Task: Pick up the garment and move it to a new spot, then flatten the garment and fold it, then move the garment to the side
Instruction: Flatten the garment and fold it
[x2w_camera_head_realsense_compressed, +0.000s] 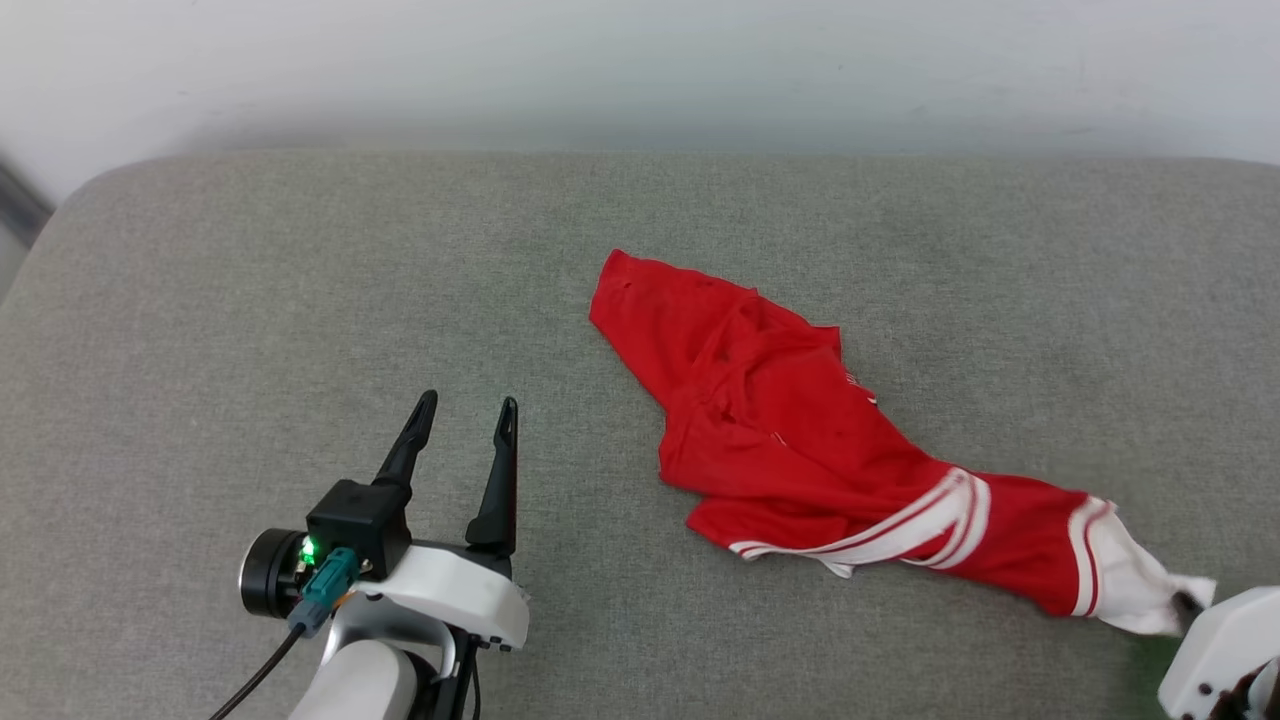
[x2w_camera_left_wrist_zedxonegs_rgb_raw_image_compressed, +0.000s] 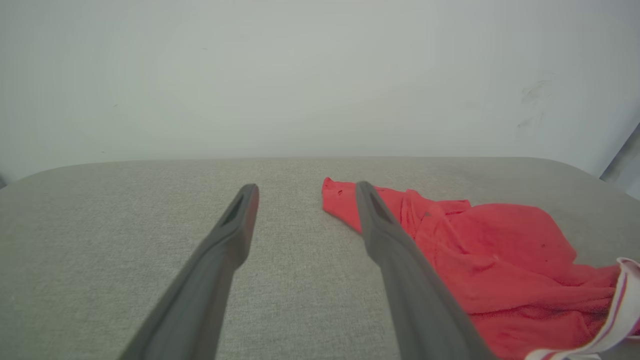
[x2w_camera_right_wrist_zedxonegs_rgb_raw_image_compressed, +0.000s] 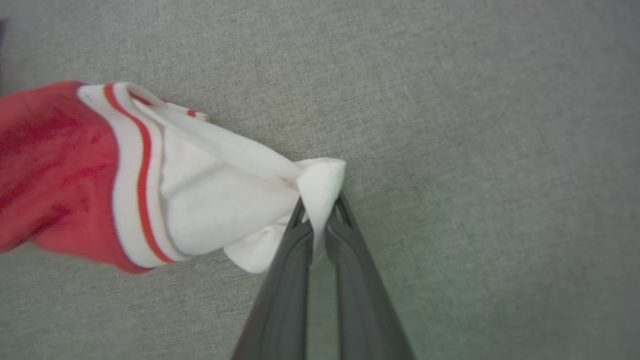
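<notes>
**Right gripper.** The right gripper (x2w_camera_head_realsense_compressed: 1187, 603) sits at the near right corner of the bench (x2w_camera_head_realsense_compressed: 250, 300). Its pale housing shows at the lower right of the head view. In the right wrist view, the right gripper (x2w_camera_right_wrist_zedxonegs_rgb_raw_image_compressed: 320, 210) has its jaws clenched on a pinch of white fabric at the tip of the sleeve (x2w_camera_right_wrist_zedxonegs_rgb_raw_image_compressed: 210, 200). The cloth bunches to a point between the two dark fingers (x2w_camera_right_wrist_zedxonegs_rgb_raw_image_compressed: 280, 290).

**Left gripper.** The left gripper (x2w_camera_head_realsense_compressed: 470, 400) is at the near left, over bare grey fabric. Its jaws are released and stand wide apart, with nothing between them. The fingers (x2w_camera_head_realsense_compressed: 495, 480) point toward the far edge of the bench. The gripper is well apart from the garment, to the garment's left.

**Garment.** The garment (x2w_camera_head_realsense_compressed: 790, 430) lies crumpled on the bench. It is drawn out in a diagonal band from the held sleeve at the near right toward the middle of the bench.
- Next to the white sleeve comes a red-and-white stripe trim (x2w_camera_head_realsense_compressed: 1080, 550).
- A second striped band (x2w_camera_head_realsense_compressed: 940, 515) lies further in.
- Beyond that is the wrinkled red body, which ends in a far corner (x2w_camera_head_realsense_compressed: 615, 275).

In the left wrist view, the garment (x2w_camera_left_wrist_zedxonegs_rgb_raw_image_compressed: 500, 260) lies to the right of the open left gripper (x2w_camera_left_wrist_zedxonegs_rgb_raw_image_compressed: 305, 187).

**Background.** Beyond the rounded far edge of the bench stands a pale wall (x2w_camera_head_realsense_compressed: 640, 70).
</notes>
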